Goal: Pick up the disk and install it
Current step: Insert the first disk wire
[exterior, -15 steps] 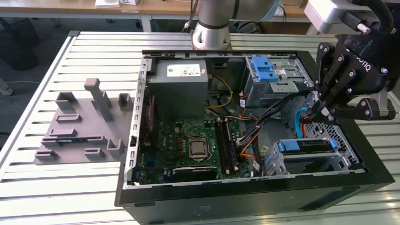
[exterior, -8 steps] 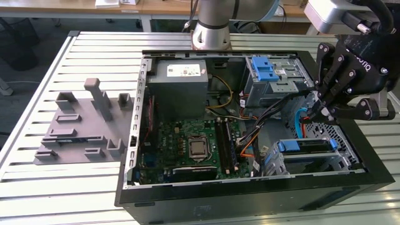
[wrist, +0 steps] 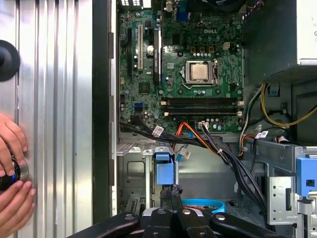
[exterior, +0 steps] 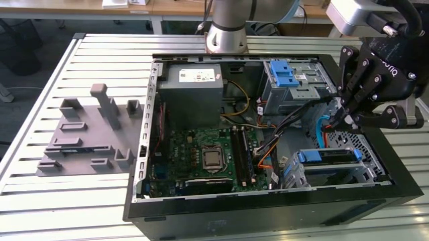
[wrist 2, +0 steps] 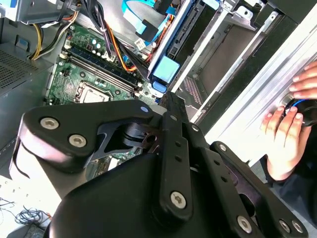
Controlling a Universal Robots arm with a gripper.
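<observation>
Exterior view: claw (exterior: 345,119) above open case (exterior: 268,211), disk (exterior: 326,155) seated.

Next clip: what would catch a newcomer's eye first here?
The open computer case on the slatted table, its green motherboard exposed. The black end effector hangs over the case's drive bays at the exterior view's right, above the disk seated on blue rails. In the first wrist view, a person's hand rests on the table beside the case.

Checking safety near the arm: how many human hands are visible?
2: one hand and a second hand, close together on the ribbed silver metal table beside the open black computer case. Others may be hidden.
</observation>
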